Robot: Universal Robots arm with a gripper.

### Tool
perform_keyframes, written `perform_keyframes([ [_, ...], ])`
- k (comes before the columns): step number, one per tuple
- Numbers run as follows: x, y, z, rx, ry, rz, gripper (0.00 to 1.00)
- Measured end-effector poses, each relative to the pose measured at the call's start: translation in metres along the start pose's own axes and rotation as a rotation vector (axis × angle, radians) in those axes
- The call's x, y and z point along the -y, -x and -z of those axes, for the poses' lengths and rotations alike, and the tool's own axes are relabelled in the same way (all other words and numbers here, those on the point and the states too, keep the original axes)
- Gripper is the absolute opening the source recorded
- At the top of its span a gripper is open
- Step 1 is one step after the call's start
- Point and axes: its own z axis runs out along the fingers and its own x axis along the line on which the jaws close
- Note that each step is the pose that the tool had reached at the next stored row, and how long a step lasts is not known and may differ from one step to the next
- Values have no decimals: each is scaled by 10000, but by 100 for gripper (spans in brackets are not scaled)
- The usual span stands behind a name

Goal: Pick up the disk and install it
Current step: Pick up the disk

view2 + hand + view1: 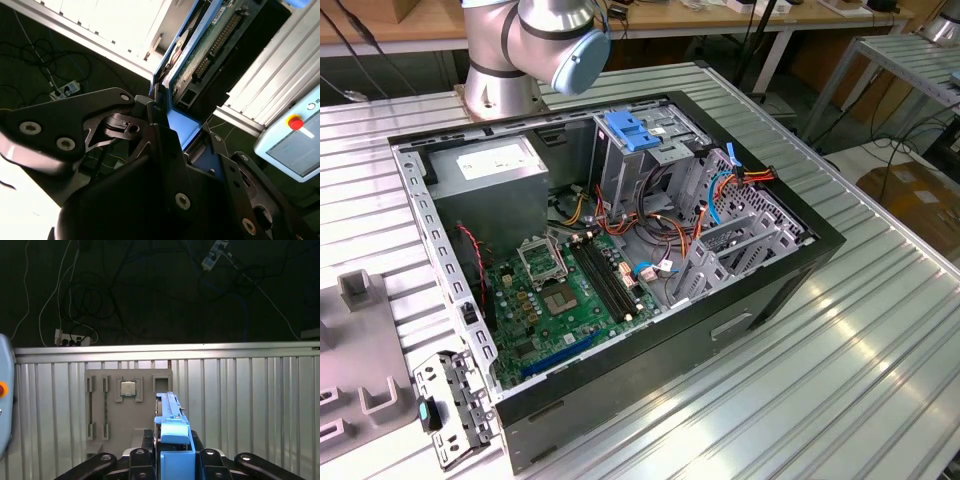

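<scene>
disk [172, 432]: flat silver-metal hard drive with blue plastic side rails, held clear of the table, edge-on in the first wrist view; in the second wrist view the disk [207, 47] shows its green board face.
gripper [174, 462]: black, two-fingered, clamped on the disk with one finger on each flat face; contact looks firm but is partly hidden.
long axis: runs straight out ahead from between the fingers.
beyond the disk: ribbed aluminium table [260, 405], grey fixture plate [127, 425].
drive cage [630, 135]: bare metal with a blue tab, inside the open black computer case [720, 330].

disk [215, 37]: blue rails, green board | table [840, 350]: ribbed silver | motherboard [560, 300]: green | fixture [112, 427]: grey
</scene>
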Motion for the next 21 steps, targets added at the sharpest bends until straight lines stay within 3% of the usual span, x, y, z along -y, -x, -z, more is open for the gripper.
perform_keyframes([
  [9,9,1,2,0,1,-1,37],
  [21,162,3,1,2,-2,0,37],
])
